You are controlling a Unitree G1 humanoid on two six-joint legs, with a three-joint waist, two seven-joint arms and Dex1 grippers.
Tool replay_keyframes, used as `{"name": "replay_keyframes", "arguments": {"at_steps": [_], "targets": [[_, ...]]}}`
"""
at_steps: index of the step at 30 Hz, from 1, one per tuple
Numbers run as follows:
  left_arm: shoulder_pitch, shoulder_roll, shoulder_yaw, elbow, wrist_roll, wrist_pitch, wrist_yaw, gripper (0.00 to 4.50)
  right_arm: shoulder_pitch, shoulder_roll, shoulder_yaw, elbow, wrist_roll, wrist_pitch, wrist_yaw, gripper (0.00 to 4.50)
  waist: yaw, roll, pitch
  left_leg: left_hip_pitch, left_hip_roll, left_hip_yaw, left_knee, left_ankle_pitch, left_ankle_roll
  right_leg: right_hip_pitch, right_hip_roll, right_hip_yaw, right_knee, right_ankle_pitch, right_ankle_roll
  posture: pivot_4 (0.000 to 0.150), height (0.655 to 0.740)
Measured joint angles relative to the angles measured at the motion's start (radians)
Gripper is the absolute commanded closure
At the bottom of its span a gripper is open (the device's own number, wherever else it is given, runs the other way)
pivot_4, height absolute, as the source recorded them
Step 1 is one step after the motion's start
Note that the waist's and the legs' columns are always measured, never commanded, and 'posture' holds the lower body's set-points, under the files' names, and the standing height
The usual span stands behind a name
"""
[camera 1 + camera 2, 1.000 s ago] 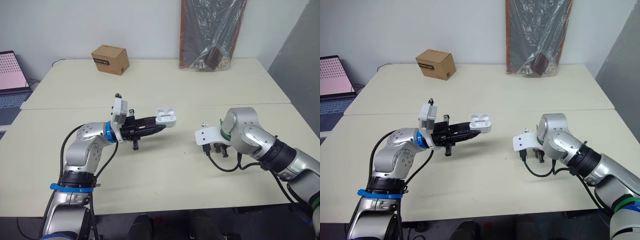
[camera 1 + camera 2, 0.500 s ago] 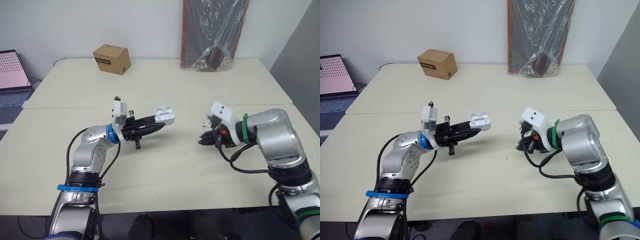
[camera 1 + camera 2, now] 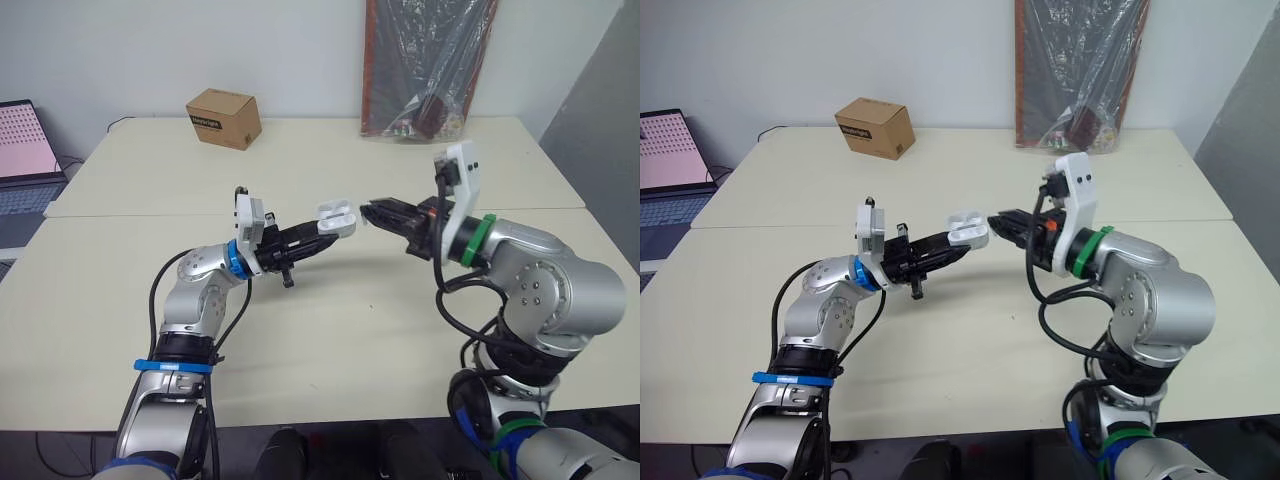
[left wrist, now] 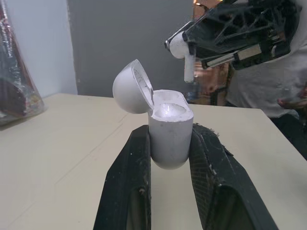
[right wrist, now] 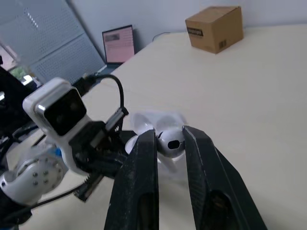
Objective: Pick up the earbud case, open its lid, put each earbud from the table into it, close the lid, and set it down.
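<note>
Left wrist view has the best seat: my left jaws are clamped on the earbud case (image 4: pixel 168 132), fingers (image 4: pixel 125 182) pressing either side of its body, holding it up off the bench (image 3: pixel 330 350); the lid (image 4: pixel 130 87) is tipped back, so pickup and opening look done; my right jaws pinch one earbud (image 4: pixel 184 53), stem down, just above the case's open mouth, not yet in; I judge this the insertion step, roughly midway through; whether an earbud already sits inside the case I cannot tell; left to do: seat this one, fetch any other, shut the lid, set the case down.
</note>
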Motion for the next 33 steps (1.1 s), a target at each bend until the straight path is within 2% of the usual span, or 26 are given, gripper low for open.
{"name": "replay_keyframes", "arguments": {"at_steps": [5, 16, 33], "targets": [[-0.02, -0.017, 0.001, 0.034, 0.024, -0.028, 0.044, 3.78, -0.013, 0.062, -0.019, 0.003, 0.042, 0.0, -0.117, 4.09, 0.0, 0.0, 0.0, 0.0, 0.0, 0.0, 0.0, 0.0, 0.0, 0.0, 0.0, 0.0, 0.0, 0.0, 0.0, 0.15, 0.74], [-0.04, -0.071, 0.001, 0.047, 0.037, -0.052, 0.113, 3.78, -0.016, 0.066, -0.023, 0.041, 0.115, -0.01, -0.331, 4.09, -0.002, 0.0, 0.0, 0.0, 0.0, 0.0, -0.001, 0.0, 0.0, 0.0, 0.0, 0.0, 0.0, 0.0, 0.0, 0.15, 0.74], [-0.059, -0.097, 0.0, 0.118, 0.071, -0.108, 0.148, 3.78, -0.019, 0.066, -0.027, 0.071, 0.311, -0.074, -0.448, 4.09, -0.002, 0.0, 0.0, -0.001, 0.0, 0.0, -0.001, 0.0, 0.0, 0.0, 0.0, 0.0, -0.001, 0.0, 0.0, 0.15, 0.74]]}}
